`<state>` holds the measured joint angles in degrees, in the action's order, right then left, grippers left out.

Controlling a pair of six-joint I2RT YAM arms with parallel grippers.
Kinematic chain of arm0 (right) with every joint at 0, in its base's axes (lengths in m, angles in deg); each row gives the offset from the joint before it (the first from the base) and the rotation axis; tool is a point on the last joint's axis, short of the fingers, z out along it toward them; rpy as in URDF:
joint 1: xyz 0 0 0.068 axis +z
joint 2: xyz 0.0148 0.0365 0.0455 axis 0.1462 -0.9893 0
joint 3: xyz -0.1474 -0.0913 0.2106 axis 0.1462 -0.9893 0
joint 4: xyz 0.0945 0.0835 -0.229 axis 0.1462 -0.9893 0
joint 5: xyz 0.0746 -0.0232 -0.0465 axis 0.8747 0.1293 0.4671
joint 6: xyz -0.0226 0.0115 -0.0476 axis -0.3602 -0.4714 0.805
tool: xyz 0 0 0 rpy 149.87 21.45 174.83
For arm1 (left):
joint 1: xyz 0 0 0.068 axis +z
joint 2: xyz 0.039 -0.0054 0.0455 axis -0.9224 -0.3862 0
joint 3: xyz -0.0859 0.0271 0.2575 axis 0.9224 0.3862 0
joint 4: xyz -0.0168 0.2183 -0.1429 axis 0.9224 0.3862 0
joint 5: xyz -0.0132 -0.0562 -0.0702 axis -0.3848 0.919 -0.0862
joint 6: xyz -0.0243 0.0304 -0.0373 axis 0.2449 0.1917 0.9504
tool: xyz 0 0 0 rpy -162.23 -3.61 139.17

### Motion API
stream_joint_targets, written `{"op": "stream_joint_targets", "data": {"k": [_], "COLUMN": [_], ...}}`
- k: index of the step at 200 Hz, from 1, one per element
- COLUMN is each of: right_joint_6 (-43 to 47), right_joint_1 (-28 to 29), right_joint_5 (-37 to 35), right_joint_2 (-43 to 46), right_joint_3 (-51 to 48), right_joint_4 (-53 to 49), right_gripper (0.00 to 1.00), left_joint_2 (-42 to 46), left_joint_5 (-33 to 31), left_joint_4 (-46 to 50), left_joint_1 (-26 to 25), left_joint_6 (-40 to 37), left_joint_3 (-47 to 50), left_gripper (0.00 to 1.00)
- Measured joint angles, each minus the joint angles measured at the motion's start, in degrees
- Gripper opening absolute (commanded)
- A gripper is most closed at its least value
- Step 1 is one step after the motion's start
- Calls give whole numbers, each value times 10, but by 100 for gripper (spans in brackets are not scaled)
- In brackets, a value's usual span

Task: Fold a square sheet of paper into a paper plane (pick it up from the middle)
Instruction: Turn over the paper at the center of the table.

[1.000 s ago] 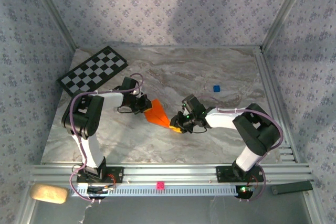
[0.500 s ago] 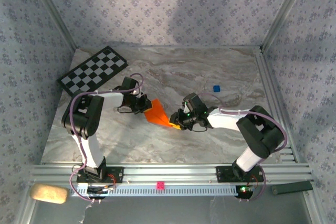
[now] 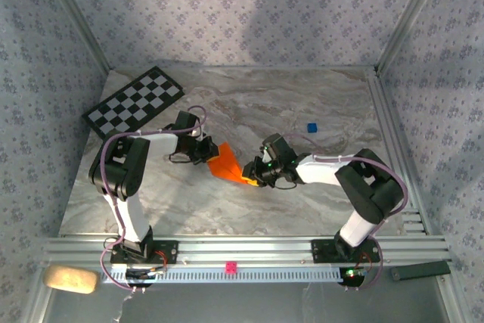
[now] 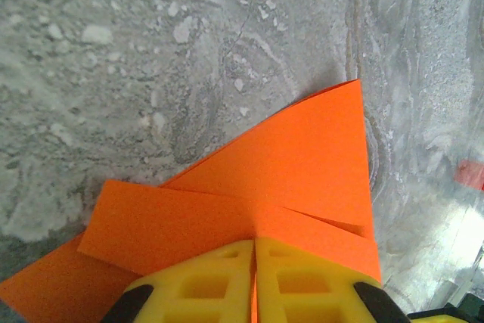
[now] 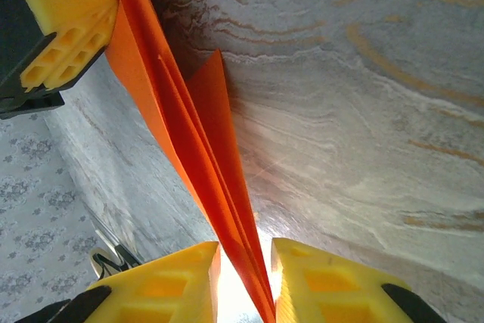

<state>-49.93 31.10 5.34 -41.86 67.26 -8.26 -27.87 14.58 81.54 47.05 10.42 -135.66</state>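
My L gripper clamped on paper plane, flaps fan ahead; R gripper jaws apart, fold between. Bare table past edges.

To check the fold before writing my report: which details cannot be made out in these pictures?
Right wrist view: whether the right hand pinches the orange paper; glare fills the gap between its fingers.
Left wrist view: the fold under the shut left hand; its yellow fingers cover it.
Left wrist view: a red patch, cut off by the right edge.
Top view: the creases, too small.
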Motion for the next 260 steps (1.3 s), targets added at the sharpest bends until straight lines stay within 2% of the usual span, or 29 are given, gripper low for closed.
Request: {"op": "stream_joint_targets", "data": {"k": [35,68,104,126,143,169,215,260], "right_joint_6": [8,20,35,48,57,78,128,152], "right_joint_1": [0,-2,-8,-10,-14,-23,-35,-43], "right_joint_5": [7,11,11,12,11,9,-17,-65], "right_joint_2": [-7,-7,-6,0,15,43,98,129], "right_joint_3": [3,3,3,3,2,1,1,3], "right_joint_4": [5,5,2,-3,-11,-31,-83,-141], "right_gripper": [19,12,6,5,5,5,5,5], "left_joint_2": [0,0,4,13,31,77,154,184], "left_joint_5": [1,4,10,10,7,0,-28,-56], "left_joint_4": [0,0,2,14,23,32,31,32], "left_joint_1": [0,0,0,0,-2,-9,-29,-42], "left_joint_6": [0,3,9,11,15,16,17,20], "left_joint_3": [0,0,-2,-2,-2,-2,-11,-8], "left_gripper": [9,14,21,31,38,43,45,45]}}
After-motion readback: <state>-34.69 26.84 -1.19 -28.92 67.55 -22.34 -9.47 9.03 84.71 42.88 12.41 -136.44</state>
